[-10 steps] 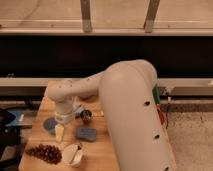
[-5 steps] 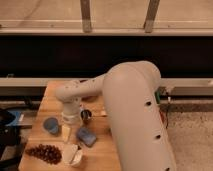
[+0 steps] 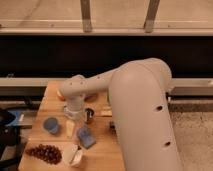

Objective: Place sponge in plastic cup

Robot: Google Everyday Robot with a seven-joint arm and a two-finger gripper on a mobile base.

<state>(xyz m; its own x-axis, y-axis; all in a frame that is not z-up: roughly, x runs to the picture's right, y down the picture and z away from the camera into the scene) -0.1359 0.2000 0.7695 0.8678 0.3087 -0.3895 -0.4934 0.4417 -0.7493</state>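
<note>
- The wooden table (image 3: 51, 102) stood in the lower left of the frame, with a speckled grey floor to the right of it.
- The large white arm (image 3: 142, 120) filled the lower right and reached to the left over the table, with its wrist bent downward near the middle of the tabletop.
- The gripper (image 3: 70, 131) pointed down at the table, left of the frame centre. Its pale fingers were spread apart and nothing was between them.
- The sponge (image 3: 86, 136), flat and blue, lay on the table just to the lower right of the gripper. Whether a finger touched it, I could not tell.
- The plastic cup (image 3: 51, 125), dull blue and round, stood upright just to the left of the gripper. Nothing could be seen inside it.
- So the gripper was between the plastic cup and the sponge, and the sponge was outside the cup.
- A small metal cup (image 3: 90, 116) stood above the sponge, close to the right side of the wrist.
- A bunch of dark grapes (image 3: 44, 153) lay near the lower left corner of the table.
- A white mug (image 3: 73, 155) was at the lower edge, to the right of the grapes and below the sponge.
</note>
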